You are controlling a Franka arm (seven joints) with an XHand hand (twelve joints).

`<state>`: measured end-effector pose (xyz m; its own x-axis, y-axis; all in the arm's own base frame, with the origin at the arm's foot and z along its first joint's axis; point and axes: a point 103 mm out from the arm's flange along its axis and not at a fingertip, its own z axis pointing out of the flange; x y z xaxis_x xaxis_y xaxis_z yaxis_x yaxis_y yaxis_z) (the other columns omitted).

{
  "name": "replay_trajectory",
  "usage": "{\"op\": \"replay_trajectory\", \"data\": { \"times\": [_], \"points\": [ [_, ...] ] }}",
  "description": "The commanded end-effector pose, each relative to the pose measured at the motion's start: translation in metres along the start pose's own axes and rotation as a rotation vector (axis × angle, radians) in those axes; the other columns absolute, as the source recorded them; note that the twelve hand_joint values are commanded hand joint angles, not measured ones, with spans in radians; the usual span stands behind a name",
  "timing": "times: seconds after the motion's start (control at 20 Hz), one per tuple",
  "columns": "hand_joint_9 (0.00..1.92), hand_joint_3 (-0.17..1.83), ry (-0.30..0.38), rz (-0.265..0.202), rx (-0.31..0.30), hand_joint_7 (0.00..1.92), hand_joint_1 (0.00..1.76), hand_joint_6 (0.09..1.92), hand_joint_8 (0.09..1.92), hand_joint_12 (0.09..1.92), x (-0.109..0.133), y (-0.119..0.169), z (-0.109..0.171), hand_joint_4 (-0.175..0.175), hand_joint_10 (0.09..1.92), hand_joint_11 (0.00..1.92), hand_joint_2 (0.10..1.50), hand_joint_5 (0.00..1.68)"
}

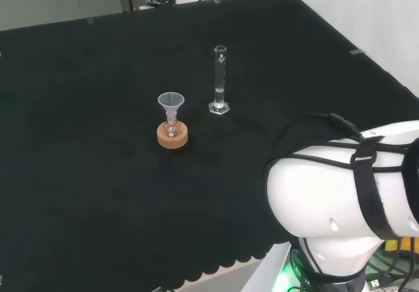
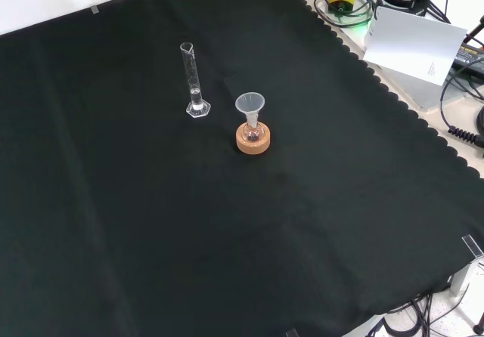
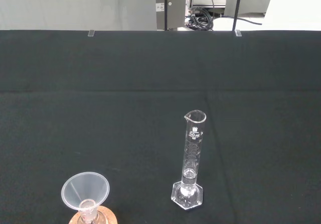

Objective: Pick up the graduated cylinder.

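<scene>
Right now we see a clear graduated cylinder [image 1: 220, 80] standing upright on its flat six-sided foot on the black cloth [image 1: 78, 174], out toward the middle of the bench. From the head view it sits just to the right of, and a little farther off than, a small flask [image 1: 172, 127] that rests in a cork ring [image 1: 173, 135] and carries a clear funnel [image 1: 171, 102] in its neck. The two are near each other but apart, with bare cloth between the foot of the cylinder and the ring.

From the front view we find the same pair the other way round: the graduated cylinder [image 2: 192, 80] is to the left and slightly higher, the cork ring [image 2: 252, 138] with its flask and funnel [image 2: 250, 103] to the right. Nothing touches the cylinder in either view.

From the wrist view we look across the cloth at the graduated cylinder [image 3: 191, 158], upright with its pouring lip at the top rim and printed graduation marks down its tube; the funnel [image 3: 85, 190] and a sliver of the cork ring [image 3: 108, 217] show beside it.

At the head view's right we see the arm's big white link [image 1: 340, 187] with black straps across it. We cannot tell how the hand is set, open or closed
</scene>
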<state>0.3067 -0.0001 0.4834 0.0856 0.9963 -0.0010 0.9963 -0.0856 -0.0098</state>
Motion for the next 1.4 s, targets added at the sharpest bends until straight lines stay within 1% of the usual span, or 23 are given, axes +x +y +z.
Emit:
{"op": "replay_trajectory", "data": {
  "times": [0.05,0.15,0.25,0.4,0.55,0.75,0.9,1.1,1.25,1.4],
  "points": [
    [0.23,0.54,-0.004,-0.002,-0.01,0.06,0.05,0.26,0.57,1.31,-0.001,0.001,0.001,-0.034,0.67,0.13,1.14,0.26],
    [0.23,0.41,-0.003,-0.003,-0.01,0.05,0.02,0.14,0.56,1.35,-0.002,0.002,0.001,-0.034,0.66,0.11,1.22,0.31],
    [0.23,0.33,-0.007,-0.002,-0.009,0.06,0.01,0.09,0.55,1.36,-0.003,0.003,0.002,-0.034,0.66,0.1,1.26,0.33],
    [0.23,0.3,0.004,-0.003,-0.006,0.06,0.0,0.09,0.55,1.36,-0.013,0.004,0.003,-0.034,0.66,0.1,1.28,0.35],
    [0.23,0.29,-0.011,0.008,-0.002,0.06,0.0,0.09,0.55,1.36,-0.012,0.005,0.004,-0.034,0.66,0.1,1.28,0.35],
    [0.23,0.29,-0.008,0.018,0.0,0.06,0.01,0.09,0.55,1.36,-0.014,0.007,0.013,-0.034,0.66,0.1,1.28,0.35],
    [0.23,0.28,-0.004,0.032,0.001,0.06,0.02,0.09,0.55,1.36,-0.023,0.009,0.022,-0.034,0.66,0.11,1.28,0.35],
    [0.24,0.27,0.02,0.053,0.022,0.07,0.04,0.09,0.55,1.36,-0.043,0.012,0.037,-0.035,0.66,0.11,1.28,0.36],
    [0.24,0.27,0.031,0.059,0.03,0.07,0.05,0.09,0.55,1.36,-0.059,0.018,0.051,-0.035,0.66,0.12,1.28,0.36],
    [0.26,0.26,0.067,0.046,0.027,0.09,0.09,0.09,0.56,1.37,-0.074,0.03,0.071,-0.035,0.67,0.13,1.26,0.36]
  ]
}}
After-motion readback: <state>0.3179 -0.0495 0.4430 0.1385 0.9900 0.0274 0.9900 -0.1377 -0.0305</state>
